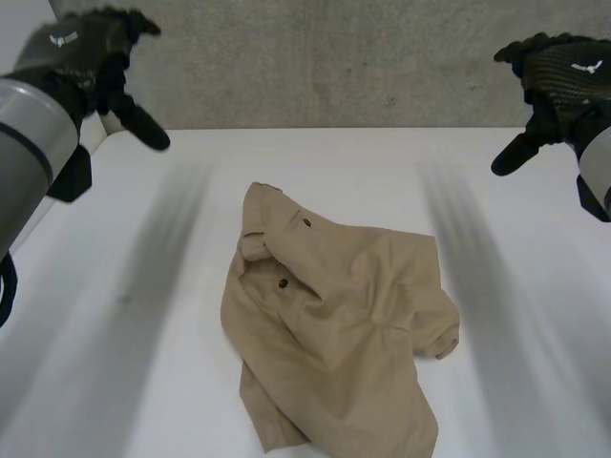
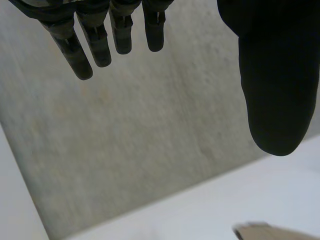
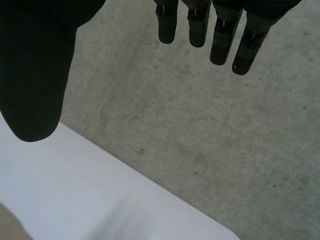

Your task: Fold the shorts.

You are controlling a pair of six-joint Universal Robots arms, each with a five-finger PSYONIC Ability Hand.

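Here the tan shorts [image 1: 334, 334] lie crumpled mid-way across the white table [image 1: 143, 372], with the left hand [image 1: 81, 57] and right hand [image 1: 563, 72] raised well apart from them, fingers straight, holding nothing

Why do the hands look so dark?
Left wrist view: the left hand is plain black against the pale wall. Right wrist view: the right hand looks the same. Head view: soft shade marks wrinkles in the shorts; no glare on the table.

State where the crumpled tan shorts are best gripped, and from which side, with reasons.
Probably the buttoned waistband corner of the shorts, approached from the left by the open left hand: it stands up rumpled, at the cloth's edge, nearest that hand.
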